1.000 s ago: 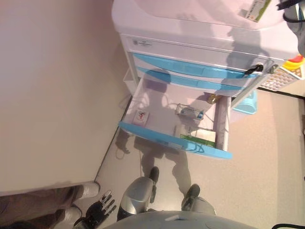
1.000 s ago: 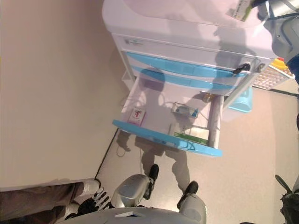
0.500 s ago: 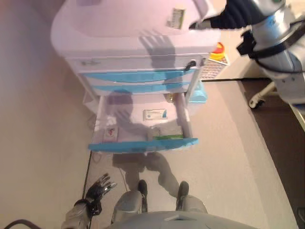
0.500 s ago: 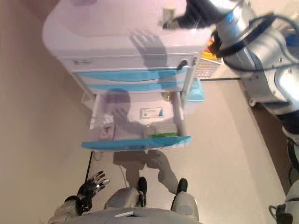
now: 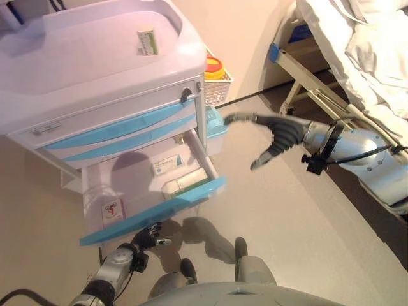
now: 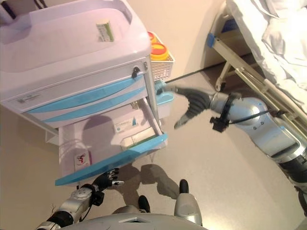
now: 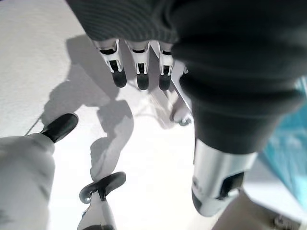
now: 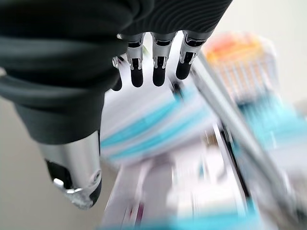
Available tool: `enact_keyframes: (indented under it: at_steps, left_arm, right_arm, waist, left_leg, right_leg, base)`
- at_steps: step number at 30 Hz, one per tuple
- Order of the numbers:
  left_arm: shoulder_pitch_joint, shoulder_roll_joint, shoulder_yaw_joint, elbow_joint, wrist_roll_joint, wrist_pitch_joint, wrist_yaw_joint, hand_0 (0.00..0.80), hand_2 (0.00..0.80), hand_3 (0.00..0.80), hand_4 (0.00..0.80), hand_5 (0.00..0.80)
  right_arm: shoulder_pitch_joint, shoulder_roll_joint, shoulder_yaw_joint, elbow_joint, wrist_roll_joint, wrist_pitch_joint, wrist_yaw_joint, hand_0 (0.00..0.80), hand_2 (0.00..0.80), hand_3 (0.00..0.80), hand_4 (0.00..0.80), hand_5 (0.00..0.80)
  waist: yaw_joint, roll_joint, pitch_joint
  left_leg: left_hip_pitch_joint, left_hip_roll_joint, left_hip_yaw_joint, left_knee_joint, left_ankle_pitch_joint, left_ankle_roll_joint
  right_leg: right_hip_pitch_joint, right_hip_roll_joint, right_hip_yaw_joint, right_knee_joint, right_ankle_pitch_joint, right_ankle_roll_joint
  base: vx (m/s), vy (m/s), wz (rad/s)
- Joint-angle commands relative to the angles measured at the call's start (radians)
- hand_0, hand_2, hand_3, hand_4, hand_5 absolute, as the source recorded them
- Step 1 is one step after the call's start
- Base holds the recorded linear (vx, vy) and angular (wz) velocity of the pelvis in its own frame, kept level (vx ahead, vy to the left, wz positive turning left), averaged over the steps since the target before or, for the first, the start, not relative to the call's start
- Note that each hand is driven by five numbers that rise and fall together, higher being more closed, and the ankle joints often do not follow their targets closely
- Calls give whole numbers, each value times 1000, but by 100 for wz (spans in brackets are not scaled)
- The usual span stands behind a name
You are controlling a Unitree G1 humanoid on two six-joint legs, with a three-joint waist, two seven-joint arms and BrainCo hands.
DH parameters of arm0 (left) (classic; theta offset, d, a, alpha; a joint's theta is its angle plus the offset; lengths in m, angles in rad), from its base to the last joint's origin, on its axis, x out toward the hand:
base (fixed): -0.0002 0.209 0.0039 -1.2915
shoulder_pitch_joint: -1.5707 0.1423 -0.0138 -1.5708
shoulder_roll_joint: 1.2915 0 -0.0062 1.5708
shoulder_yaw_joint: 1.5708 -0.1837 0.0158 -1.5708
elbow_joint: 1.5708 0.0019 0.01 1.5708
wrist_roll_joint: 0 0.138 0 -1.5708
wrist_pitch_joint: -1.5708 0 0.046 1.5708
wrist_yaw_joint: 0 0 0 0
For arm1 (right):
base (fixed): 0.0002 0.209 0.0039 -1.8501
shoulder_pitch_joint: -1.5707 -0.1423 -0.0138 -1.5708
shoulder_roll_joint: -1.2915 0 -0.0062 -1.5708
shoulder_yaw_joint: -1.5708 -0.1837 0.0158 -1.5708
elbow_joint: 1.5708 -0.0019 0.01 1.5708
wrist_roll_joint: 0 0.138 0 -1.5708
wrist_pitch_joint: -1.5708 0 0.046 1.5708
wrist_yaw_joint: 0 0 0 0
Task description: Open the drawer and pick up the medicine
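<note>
The white cart has its lowest drawer [image 5: 153, 213] pulled out, blue front towards me. Inside lie a white box with blue print [image 5: 167, 165], a green and white box [image 5: 185, 183] and a small card with a red mark [image 5: 112, 208]. A green and white medicine box [image 5: 146, 42] lies on the cart's top [image 5: 76, 57]. My right hand [image 5: 280, 137] hangs open in the air to the right of the cart, holding nothing; its fingers [image 8: 153, 67] are straight. My left hand [image 5: 148, 239] is low beneath the drawer front, open and empty, fingers [image 7: 139, 72] straight.
A white wire basket with a yellow, red-lidded container [image 5: 215, 67] hangs on the cart's right side, above a light blue bin [image 5: 215, 121]. A bed with white sheets [image 5: 357, 51] stands at the right. A wall lies behind the cart.
The camera has swung round. My right hand has come away from the cart's top, where the green and white box stays, and now hangs beside the cart. The left hand stays low.
</note>
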Motion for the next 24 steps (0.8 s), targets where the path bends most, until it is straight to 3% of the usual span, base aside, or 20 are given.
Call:
enact_keyframes:
  at_steps: [1,2,5,7,9,10,14,19,24]
  left_arm:
    - [-96,61,-17,11,62,-51,22,0,0,0,0,0]
    - [-116,82,-20,19,74,-56,20,0,0,0,0,0]
    - [-146,132,-14,39,88,-93,37,0,0,0,0,0]
    - [-171,167,-1,48,79,-97,53,0,0,0,0,0]
    - [-185,184,3,53,63,-100,60,0,0,0,0,0]
    - [-195,198,30,80,35,-124,80,0,0,0,0,0]
    - [-218,213,62,116,10,-158,121,0,0,0,0,0]
    - [-250,227,81,144,-33,-176,141,0,0,0,0,0]
    - [-276,220,93,149,-55,-171,158,0,0,0,0,0]
  right_arm:
    - [-20,-7,-46,-5,26,-13,135,0,0,0,0,0]
    - [20,-18,-52,4,-6,-48,190,0,0,0,0,0]
    - [121,-62,-75,32,-84,-40,315,0,0,0,0,0]
    - [226,-59,-124,81,-1,31,289,0,0,0,0,0]
    - [272,-32,-148,109,17,44,271,0,0,0,0,0]
    - [362,39,-194,191,57,39,244,0,0,0,0,0]
    - [483,155,-223,329,151,-23,245,0,0,0,0,0]
    - [534,310,-173,484,318,-75,293,0,0,0,0,0]
    - [546,420,-124,654,368,-148,260,0,0,0,0,0]
  waist:
    - [7,19,43]
    - [-5,17,53]
    - [-32,16,74]
    - [-51,17,93]
    - [-58,19,97]
    - [-80,23,109]
    - [-106,31,127]
    - [-129,47,139]
    - [-136,68,142]
  left_leg:
    - [-26,-1,-71,15,-85,-6]
    - [-28,1,-65,19,-86,-7]
    - [-34,6,-48,32,-86,-9]
    - [-34,8,-42,42,-91,-10]
    - [-37,10,-36,46,-90,-10]
    - [-37,8,-34,56,-95,-8]
    - [-46,7,-22,70,-97,-10]
    - [-45,0,-17,75,-99,-13]
    - [-47,-9,-18,77,-101,-15]
  right_leg:
    - [-9,-21,-42,198,-171,61]
    - [-16,-20,-36,202,-170,63]
    - [-31,-14,-19,206,-168,61]
    - [-39,-16,-12,218,-168,60]
    - [-45,-13,-3,218,-165,58]
    - [-47,-13,8,220,-172,56]
    - [-59,-15,15,223,-175,52]
    - [-63,-14,23,223,-181,50]
    - [-64,-18,24,216,-187,50]
  base:
    - [-49,-47,-7]
    - [-43,-40,-4]
    - [-24,-7,-18]
    - [-9,32,-15]
    - [8,37,-9]
    - [5,47,-18]
    - [-6,70,-23]
    - [26,84,-8]
    - [21,87,-5]
